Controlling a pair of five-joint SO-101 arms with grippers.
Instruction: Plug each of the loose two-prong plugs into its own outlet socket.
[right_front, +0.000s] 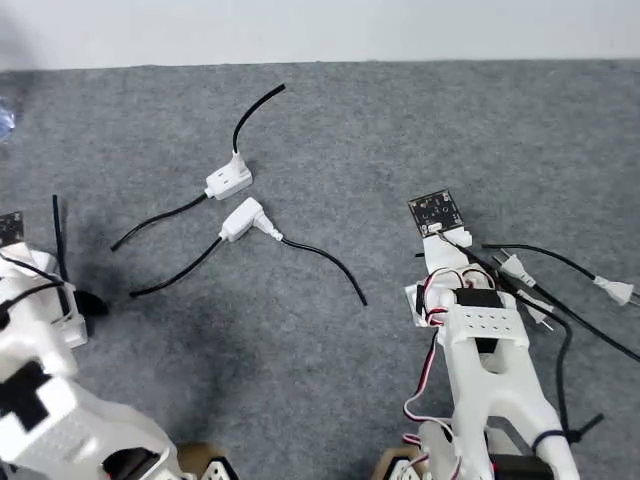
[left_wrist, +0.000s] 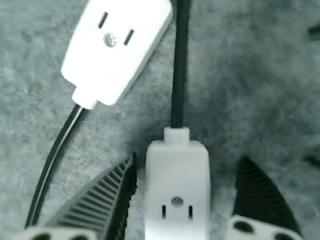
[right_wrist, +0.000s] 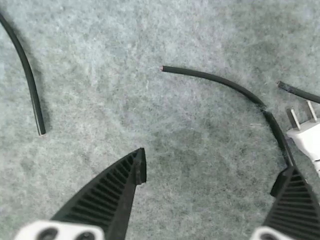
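Note:
Two white outlet sockets on black cords lie side by side in the middle of the grey carpet, one (right_front: 228, 180) just behind the other (right_front: 240, 219). In the left wrist view my left gripper (left_wrist: 189, 167) is open, with one socket (left_wrist: 176, 185) lying between its fingers and the second socket (left_wrist: 117, 45) beyond it. Three white two-prong plugs (right_front: 513, 268) (right_front: 613, 291) lie at the right, beside the right arm (right_front: 480, 330). My right gripper (right_wrist: 215, 172) is open over bare carpet, and a plug (right_wrist: 304, 134) lies just past one fingertip (right_wrist: 292, 182).
Loose black cord ends (right_wrist: 210, 76) (right_wrist: 27, 75) trail over the carpet ahead of the right gripper. More black cords (right_front: 560, 320) run past the right arm. The left arm (right_front: 40, 330) stands at the near left corner. A pale wall borders the carpet at the back.

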